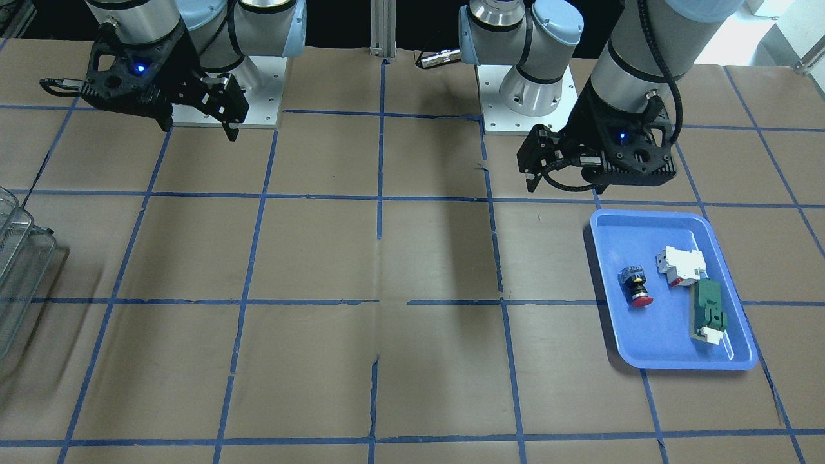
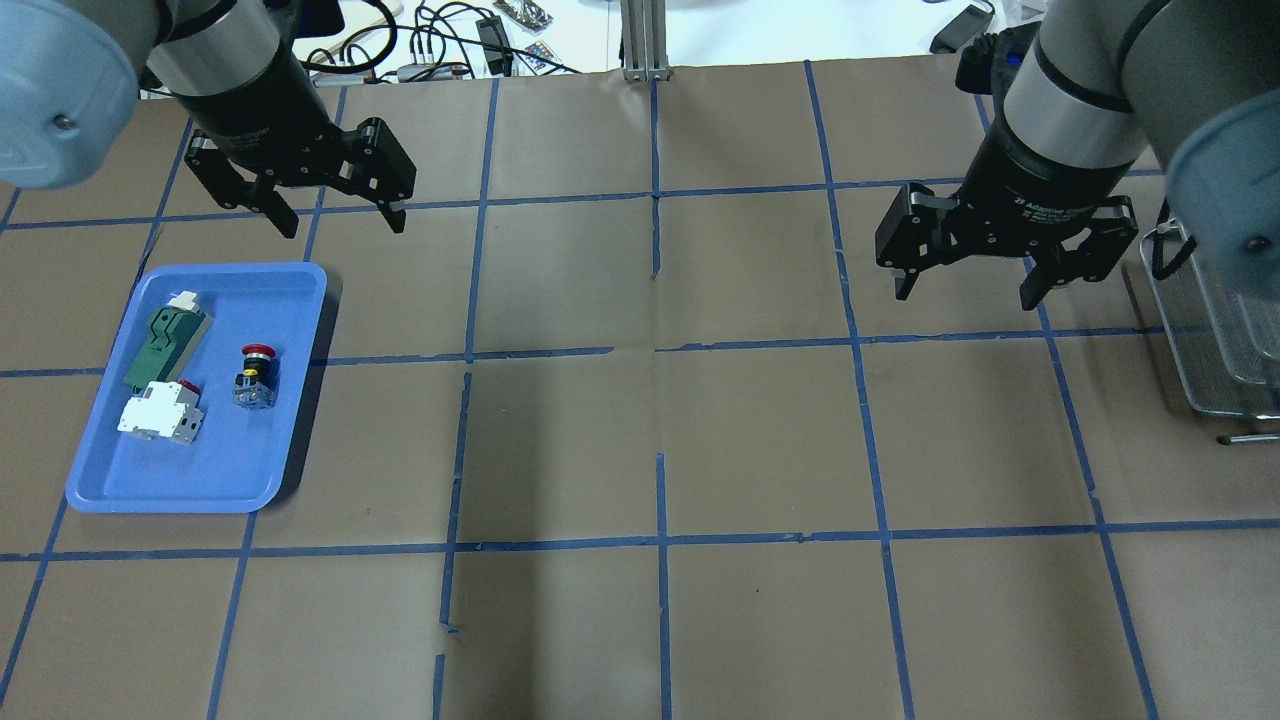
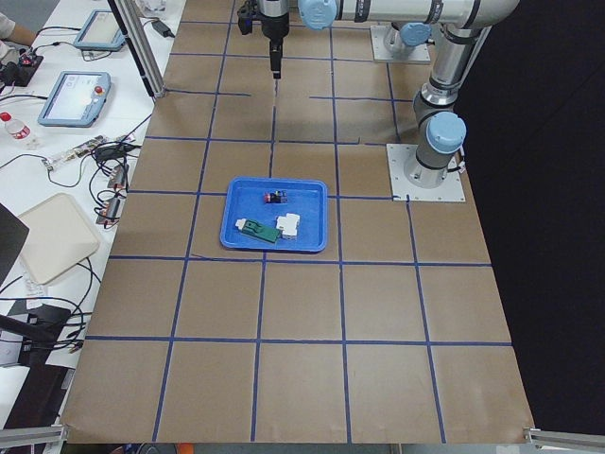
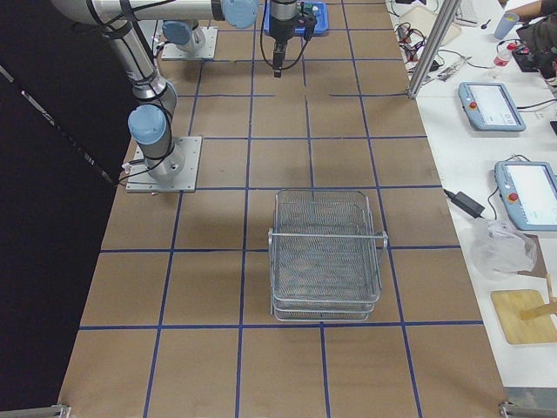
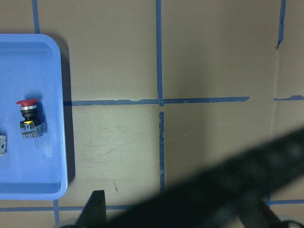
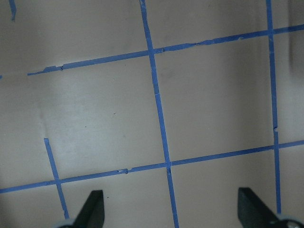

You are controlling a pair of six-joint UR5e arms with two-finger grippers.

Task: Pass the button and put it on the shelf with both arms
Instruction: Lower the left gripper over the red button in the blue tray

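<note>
A red-capped black push-button [image 2: 255,374] lies in a blue plastic tray [image 2: 290,300]. The black left end effector [image 2: 343,218] and right end effector [image 2: 965,292] hover, fingers spread wide, empty.

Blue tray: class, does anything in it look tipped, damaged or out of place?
The button lies on its side in the blue tray, beside the white block and green part. Nothing looks spilled or broken.

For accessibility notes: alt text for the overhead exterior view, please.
A red-capped push-button lies in a blue plastic tray at left, beside a white block and green part. The black left gripper, near the tray, and right gripper, beside the silvery wire shelf, hover open over the brown table.
</note>
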